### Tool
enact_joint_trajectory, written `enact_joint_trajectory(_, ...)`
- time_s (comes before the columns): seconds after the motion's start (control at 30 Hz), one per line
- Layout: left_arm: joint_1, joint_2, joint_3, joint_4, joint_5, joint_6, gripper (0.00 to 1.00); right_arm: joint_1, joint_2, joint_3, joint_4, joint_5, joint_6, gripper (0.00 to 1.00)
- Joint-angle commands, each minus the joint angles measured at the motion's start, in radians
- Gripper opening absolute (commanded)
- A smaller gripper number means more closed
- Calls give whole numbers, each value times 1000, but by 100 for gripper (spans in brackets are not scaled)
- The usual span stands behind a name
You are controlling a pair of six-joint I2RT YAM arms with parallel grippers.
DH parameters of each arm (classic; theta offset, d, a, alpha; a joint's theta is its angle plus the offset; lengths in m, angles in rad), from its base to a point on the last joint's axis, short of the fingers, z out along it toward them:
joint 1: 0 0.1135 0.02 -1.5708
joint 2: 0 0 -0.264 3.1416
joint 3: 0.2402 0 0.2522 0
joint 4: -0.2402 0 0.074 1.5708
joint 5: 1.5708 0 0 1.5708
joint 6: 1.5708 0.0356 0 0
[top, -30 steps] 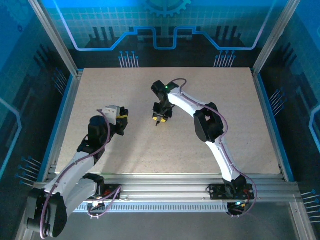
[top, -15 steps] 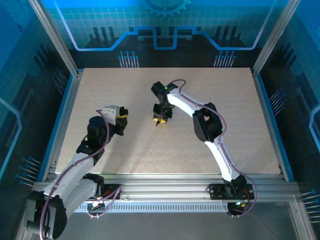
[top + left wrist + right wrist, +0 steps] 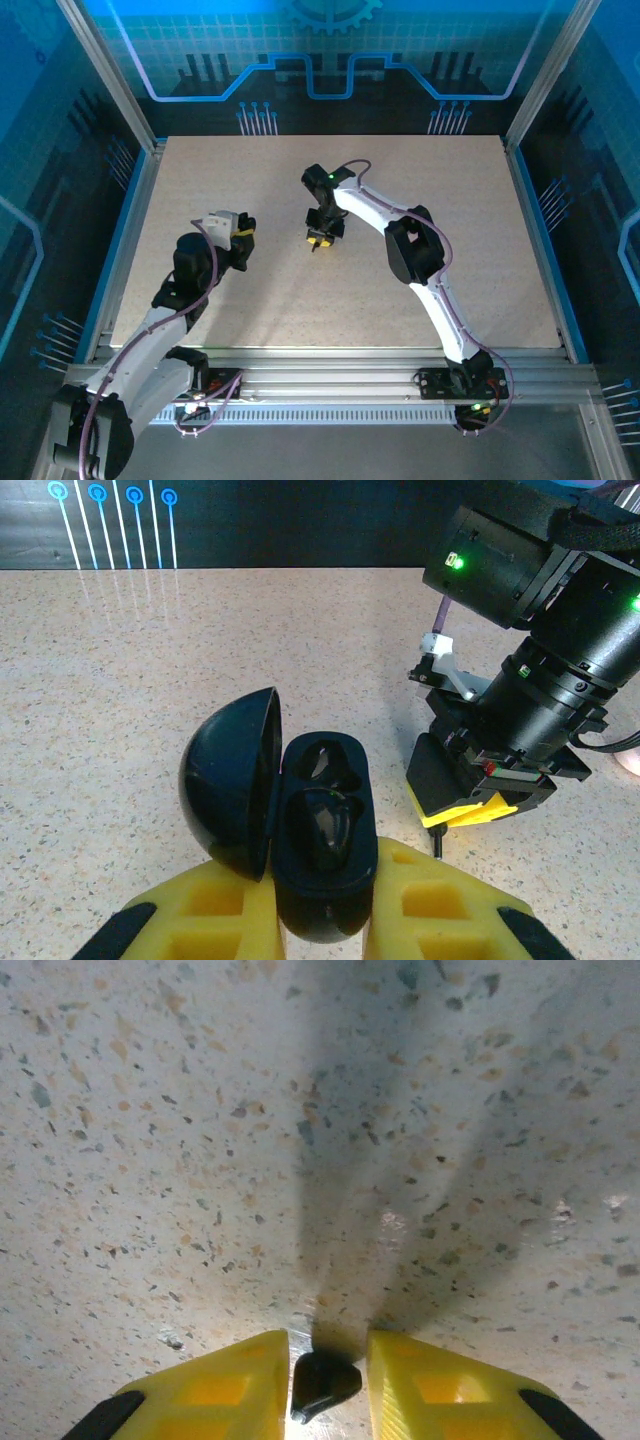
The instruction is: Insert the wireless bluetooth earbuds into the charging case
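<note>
The right tool straddles the bud on the tabletop, grip uncertain, and should pinch squarely before carrying it to 9 o'clock, where the left tool clamps the open case.

Seen from above: a speckled beige table inside a blue-lit enclosure. The left arm rises from 7 o'clock; its yellow-fingered left gripper sits at 9 o'clock of centre, a small dark case at its tip. The right arm bends in from 5 o'clock — its right gripper points down at the table's centre, apart from the left.
</note>
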Motion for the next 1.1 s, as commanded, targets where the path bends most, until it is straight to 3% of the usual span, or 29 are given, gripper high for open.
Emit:
enact_joint_trajectory(0.0, 11, -16, 25, 0, -6, 11, 15, 27, 18, 6, -66, -17, 14, 25)
enact_joint_trajectory(0.33, 11, -3, 19, 9, 5, 5, 14, 20, -5, 6, -64, 13, 0, 19)
enact_joint_trajectory(0.63, 5, 76, 6, 81, 71, -43, 13, 17, -139, -145, 43, 28, 14, 18)
enact_joint_trajectory(1.07, -144, 310, 38, 235, 113, -10, 13, 6, -419, -344, 200, 93, -38, 18)
